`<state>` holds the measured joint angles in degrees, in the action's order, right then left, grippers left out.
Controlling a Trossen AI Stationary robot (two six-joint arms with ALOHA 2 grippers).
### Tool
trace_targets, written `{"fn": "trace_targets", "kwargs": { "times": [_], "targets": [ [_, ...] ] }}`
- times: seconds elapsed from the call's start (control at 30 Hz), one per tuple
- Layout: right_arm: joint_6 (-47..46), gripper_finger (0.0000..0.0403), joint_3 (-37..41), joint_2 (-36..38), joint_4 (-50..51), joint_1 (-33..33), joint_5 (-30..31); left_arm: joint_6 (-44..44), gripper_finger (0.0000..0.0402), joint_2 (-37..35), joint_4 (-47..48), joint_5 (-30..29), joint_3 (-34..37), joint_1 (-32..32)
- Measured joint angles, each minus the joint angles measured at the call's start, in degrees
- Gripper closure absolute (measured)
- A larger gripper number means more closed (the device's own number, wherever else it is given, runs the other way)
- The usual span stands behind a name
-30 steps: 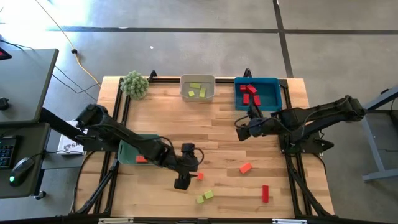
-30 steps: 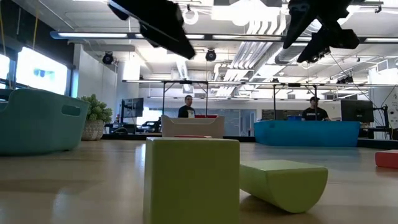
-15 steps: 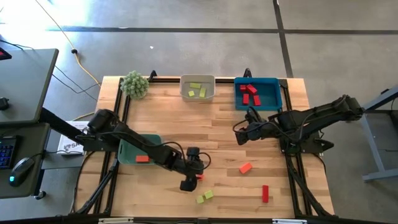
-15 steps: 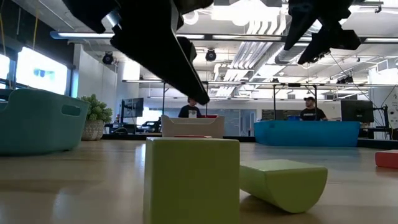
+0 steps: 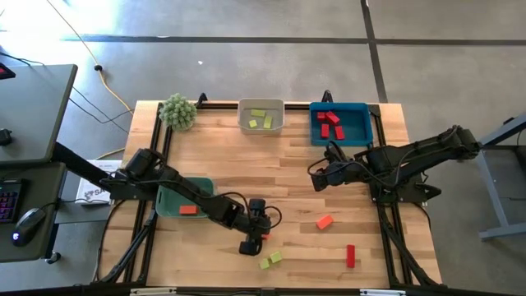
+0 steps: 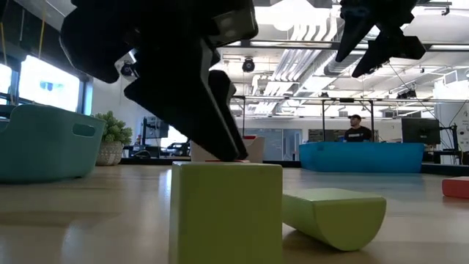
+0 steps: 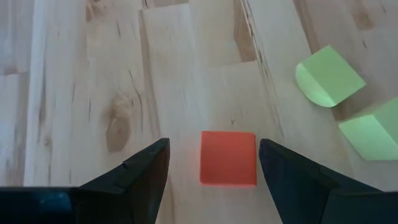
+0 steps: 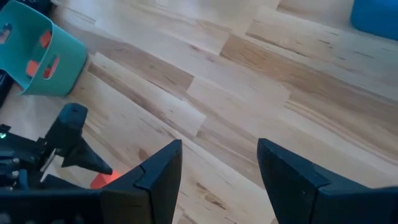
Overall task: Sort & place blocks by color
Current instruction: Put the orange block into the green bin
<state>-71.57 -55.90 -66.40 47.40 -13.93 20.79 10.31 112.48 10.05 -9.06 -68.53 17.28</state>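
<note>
The left tool (image 7: 211, 163) has come down over the orange cube (image 7: 228, 157) near the table's (image 5: 288, 164) front, jaws wide astride it, ready to close. The right tool (image 5: 317, 176) waits, wide, mid-table.

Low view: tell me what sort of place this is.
Probably a robotics lab or open workshop: exposed ceiling ducts, a person seated at a far desk, and a wooden table carrying two robot arms and sorting bins.

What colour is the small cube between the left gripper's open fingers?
Orange. The small orange cube on the wooden table shows best in the left wrist view.
</note>
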Motion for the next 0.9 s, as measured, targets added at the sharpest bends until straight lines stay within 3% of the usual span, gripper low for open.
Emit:
{"fn": "trace_targets", "kwargs": {
  "times": [0.47, 0.8, 0.9],
  "targets": [
    [0.0, 0.0207, 0.0, 0.0, 0.4, 0.0, 0.3, 0.0, 0.0171, 3.2, -2.0, 0.8, 0.0, 0.0],
    [0.0, 0.0207, 0.0, 0.0, 0.6, 0.0, 1.2, 0.6, 0.0296, 3.1, -2.4, 0.6, 0.0, 0.0],
    [0.0, 0.0207, 0.0, 0.0, 0.6, 0.0, 0.7, 2.5, 0.0296, 2.6, -1.2, 0.6, 0.0, -0.1]
  ]
}}
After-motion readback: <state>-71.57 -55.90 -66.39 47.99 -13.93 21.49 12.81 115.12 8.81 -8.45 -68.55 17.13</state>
